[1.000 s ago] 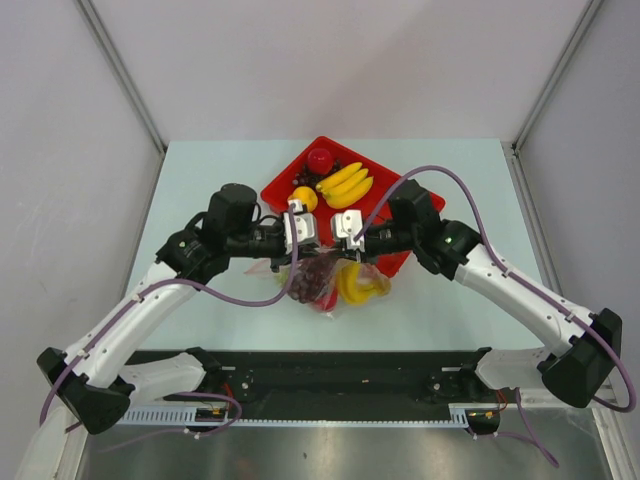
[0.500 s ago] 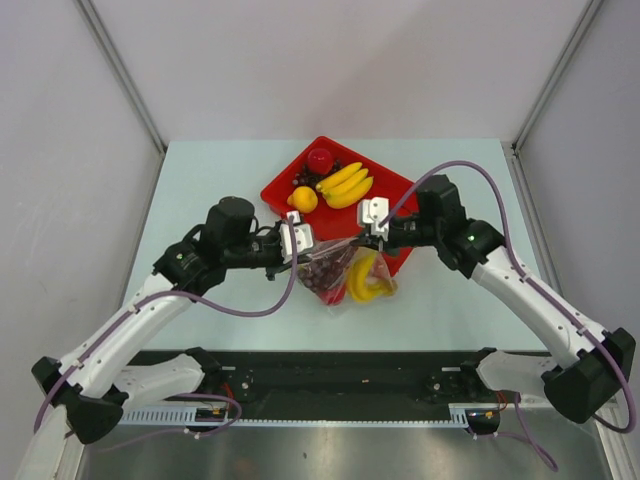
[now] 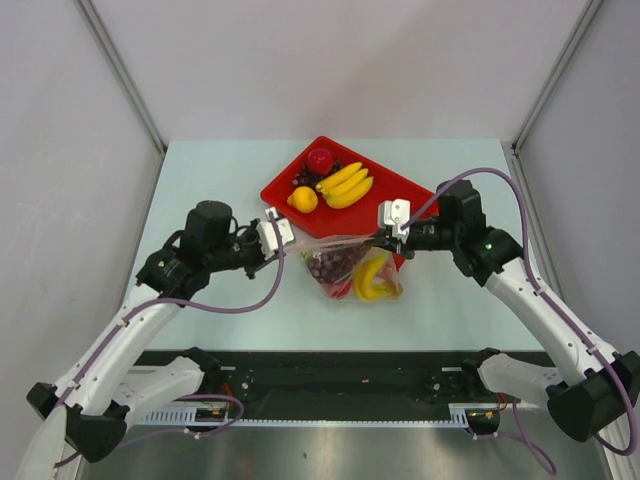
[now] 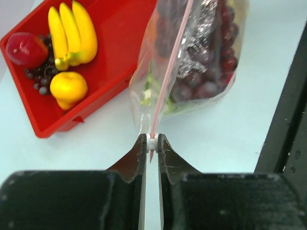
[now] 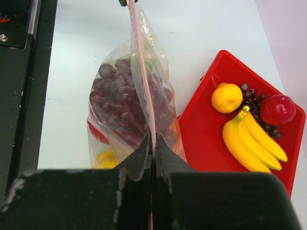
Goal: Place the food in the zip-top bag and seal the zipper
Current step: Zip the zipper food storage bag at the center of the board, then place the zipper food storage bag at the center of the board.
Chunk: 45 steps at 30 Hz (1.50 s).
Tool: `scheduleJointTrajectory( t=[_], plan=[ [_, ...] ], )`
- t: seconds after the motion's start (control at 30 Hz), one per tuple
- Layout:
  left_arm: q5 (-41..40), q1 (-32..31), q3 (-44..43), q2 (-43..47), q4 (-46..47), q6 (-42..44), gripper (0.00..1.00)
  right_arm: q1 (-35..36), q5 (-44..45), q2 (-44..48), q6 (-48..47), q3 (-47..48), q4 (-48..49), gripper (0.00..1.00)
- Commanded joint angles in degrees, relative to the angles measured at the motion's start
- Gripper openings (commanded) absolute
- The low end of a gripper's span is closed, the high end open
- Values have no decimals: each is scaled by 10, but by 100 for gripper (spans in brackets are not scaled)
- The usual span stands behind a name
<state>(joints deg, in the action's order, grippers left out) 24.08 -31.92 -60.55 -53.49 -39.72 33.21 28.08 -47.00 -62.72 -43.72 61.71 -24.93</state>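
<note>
Pale green desk [image 3: 200, 180] between grey walls [image 3: 350, 70], shown from above and from both wrists. By the middle of the desk's far edge lies the red tray [image 3: 388, 200], carrying a bunch of bananas [image 3: 346, 185], a red apple [image 3: 320, 160], a citrus fruit [image 3: 303, 199] and loose dark grapes [image 4: 42, 76]. At the middle of the desk, just beside the tray's near side, stands the zip-top bag [image 3: 350, 270]. It holds a grape cluster [image 5: 120, 110], a second banana bunch [image 3: 372, 282], a red fruit [image 5: 98, 133] low down and a green stalk [image 4: 151, 96]. Its pink zipper [image 3: 335, 239] runs as a taut line between the arms. The left gripper [image 4: 152, 140] is pinched narrow on the zipper's left end, where a small white tab [image 4: 152, 143] sits between the fingers. The right gripper [image 5: 153, 140] is pinched flat on the opposite end. Judged step: sealing the mouth, though part of the food lies on the tray, not yet bagged. For a sound seal, one end should be anchored firmly while the other pair of fingers slides along the strip with light, even pressure. The strip should run straight and level so that the two tracks mate. Too hard a pull could tip the bag or slip the film from the fingers. Film or stalk caught in the track would leave a gap.
</note>
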Motion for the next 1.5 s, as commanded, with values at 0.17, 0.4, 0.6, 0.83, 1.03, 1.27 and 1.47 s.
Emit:
scheduleJointTrajectory(
  t=[0.17, 0.4, 0.6, 0.83, 1.03, 1.27, 1.47],
  plan=[
    [17, 41, -47, 9, -37, -11, 0, -6, -13, 23, 65, 2, 69, 0],
    [100, 41, -92, 69, -115, 11, 0, 68, -43, 76, 146, 2, 26, 0],
    [110, 41, -151, 81, -184, 4, 0, 145, -16, 83, 225, -3, 35, 0],
    [19, 41, -64, 41, -87, -17, 0, 80, -13, -5, 282, -17, 89, 0],
    [-32, 41, 4, -63, 76, -46, 0, -2, -12, -152, 261, -21, 158, 0],
    [-59, 50, -6, -207, 193, -76, 0, -53, 14, -245, 277, -22, 229, 0],
    [-13, 85, -25, -233, 203, -112, 30, -67, 23, -239, 303, -19, 279, 18]
  ],
)
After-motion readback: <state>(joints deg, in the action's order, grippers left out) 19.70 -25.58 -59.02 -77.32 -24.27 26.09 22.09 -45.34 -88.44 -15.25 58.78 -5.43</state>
